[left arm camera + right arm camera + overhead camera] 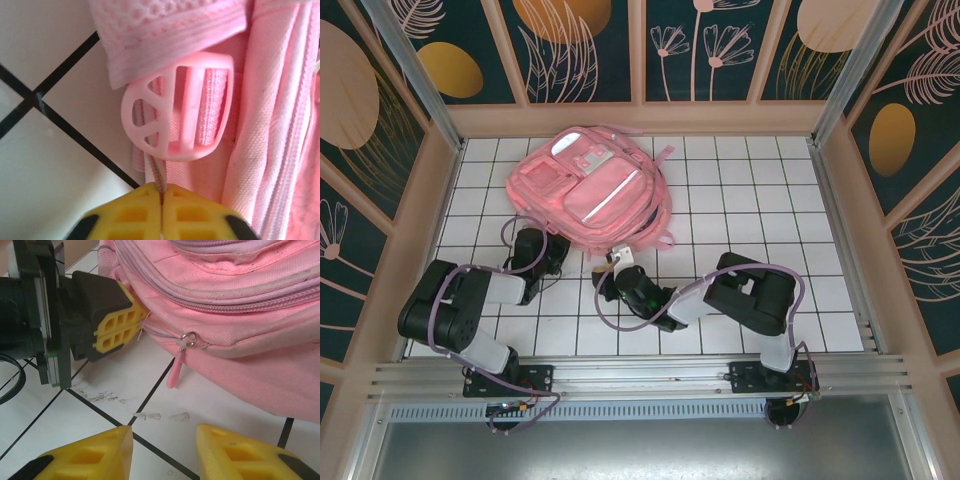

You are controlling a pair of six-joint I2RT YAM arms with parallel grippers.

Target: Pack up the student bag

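Yellow pads of the left gripper [162,200] sit pressed together at the bottom of the left wrist view, pinching a thin webbing strip [156,172] that runs down from under a pink plastic strap buckle [177,107].

That strip belongs to the student bag [590,185], which lies flat with its front pockets up on the far middle of the white tiled table [770,200]. Its near edge is right at both grippers. In the right wrist view the bag's main zipper line curves across the side wall. A pink zipper pull [175,367] hangs from a small metal ring [189,338] down toward the tiles.

The right gripper [162,447] is just short of that pull, its jaws apart and holding nothing.

The step in hand looks like opening the bag. The left arm anchors the fabric at the zipper's end, and the right lines up on the pull. Nothing to pack into it can be seen near the bag.

Next, the right jaws need to move forward and slightly left, close on the slim dangling tab, and draw it along the track. The left grip should keep the fabric taut so the bag does not slide.
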